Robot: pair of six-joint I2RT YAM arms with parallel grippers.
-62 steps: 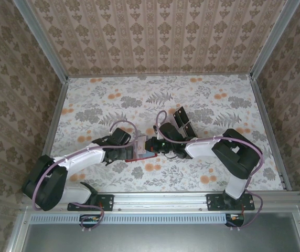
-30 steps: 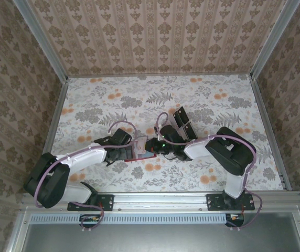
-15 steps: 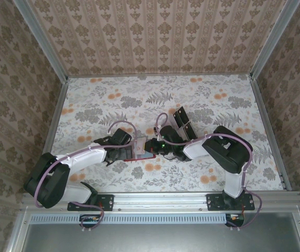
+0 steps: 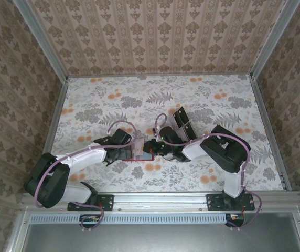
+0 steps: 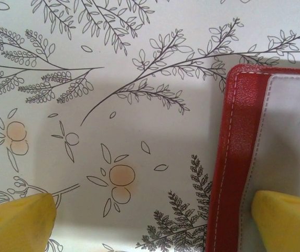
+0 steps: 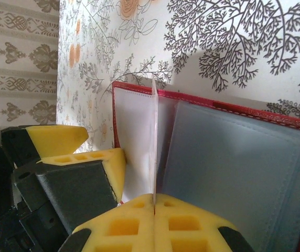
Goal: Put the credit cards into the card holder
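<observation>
Now right tool [image 6: 154, 203] pinches card holder [image 6: 234, 163] flap; left tool [image 5: 152, 223] wide open.

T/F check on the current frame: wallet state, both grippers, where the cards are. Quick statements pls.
1. The card holder lies open on the table. True.
2. The left gripper is shut. False: its jaws stand wide open, with one finger over the holder's pale pocket.
3. The right gripper is shut on a thin pale inner leaf of the holder. True.
4. The right gripper holds a black card. False: the credit cards lie on the table beyond the right arm, not held by either gripper.
</observation>
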